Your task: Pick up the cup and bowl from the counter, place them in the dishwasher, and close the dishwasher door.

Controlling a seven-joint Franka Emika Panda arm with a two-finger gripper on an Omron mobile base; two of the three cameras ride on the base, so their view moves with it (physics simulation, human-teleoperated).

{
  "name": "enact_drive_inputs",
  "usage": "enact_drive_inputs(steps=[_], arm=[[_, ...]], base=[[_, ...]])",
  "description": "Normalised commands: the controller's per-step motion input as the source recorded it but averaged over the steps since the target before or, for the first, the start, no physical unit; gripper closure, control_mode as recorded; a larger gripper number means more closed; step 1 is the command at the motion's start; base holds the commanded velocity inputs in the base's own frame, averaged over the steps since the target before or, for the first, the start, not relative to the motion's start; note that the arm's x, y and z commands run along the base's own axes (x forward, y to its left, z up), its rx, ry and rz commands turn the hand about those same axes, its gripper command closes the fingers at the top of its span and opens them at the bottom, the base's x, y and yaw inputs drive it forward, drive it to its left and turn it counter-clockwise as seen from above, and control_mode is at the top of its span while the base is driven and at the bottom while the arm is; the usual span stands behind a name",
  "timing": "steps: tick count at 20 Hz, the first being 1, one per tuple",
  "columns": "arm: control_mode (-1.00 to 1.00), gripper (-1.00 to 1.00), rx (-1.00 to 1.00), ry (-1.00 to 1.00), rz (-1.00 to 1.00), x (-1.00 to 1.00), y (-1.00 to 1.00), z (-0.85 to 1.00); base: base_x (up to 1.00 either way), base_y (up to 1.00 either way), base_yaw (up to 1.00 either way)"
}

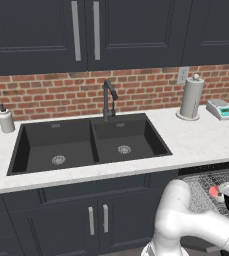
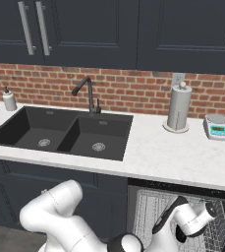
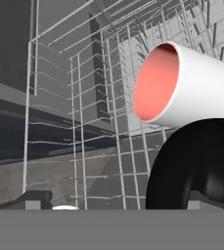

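The cup [image 3: 182,85], white outside and coral-red inside, lies on its side in the dishwasher's wire rack [image 3: 84,122], its mouth turned toward the hand camera. In the left base view it is a small red spot [image 1: 214,190] over the rack [image 1: 202,181]. The black bowl [image 3: 201,161] sits in the rack just below the cup, right in front of my right fingertip [image 3: 201,201]. My gripper [image 3: 117,202] is open, its tips far apart and gripping nothing. It hangs low over the rack [image 2: 148,211]. The dishwasher door is partly in view, folded down open below the rack.
The white counter [image 1: 196,145] holds a black double sink [image 1: 86,145] with a faucet [image 1: 108,100], a soap bottle [image 1: 6,120], a paper towel roll [image 1: 191,97] and a white-and-teal scale [image 1: 221,109]. Dark cabinets [image 1: 96,220] stand left of the rack.
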Motion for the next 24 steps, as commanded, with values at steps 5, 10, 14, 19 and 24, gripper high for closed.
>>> enact_drive_inputs(steps=[5, 10, 14, 19, 24], arm=[[-1.00, -1.00, 0.00, 0.08, 0.00, 0.00, 0.00, -0.14], [-1.00, -1.00, -0.05, 0.18, 0.01, 0.00, 0.00, -0.80], [-1.00, -1.00, -0.06, 0.12, 0.00, 0.06, 0.00, -0.82], [-1.00, -1.00, 0.00, -0.01, 0.04, 0.10, 0.00, 0.06], [-1.00, -1.00, 0.01, -0.13, 0.05, -0.04, 0.00, 0.59]], base=[[0.00, 0.00, 0.00], [0.00, 0.00, 0.00], [0.00, 0.00, 0.00], [0.00, 0.00, 0.00], [0.00, 0.00, 0.00]])
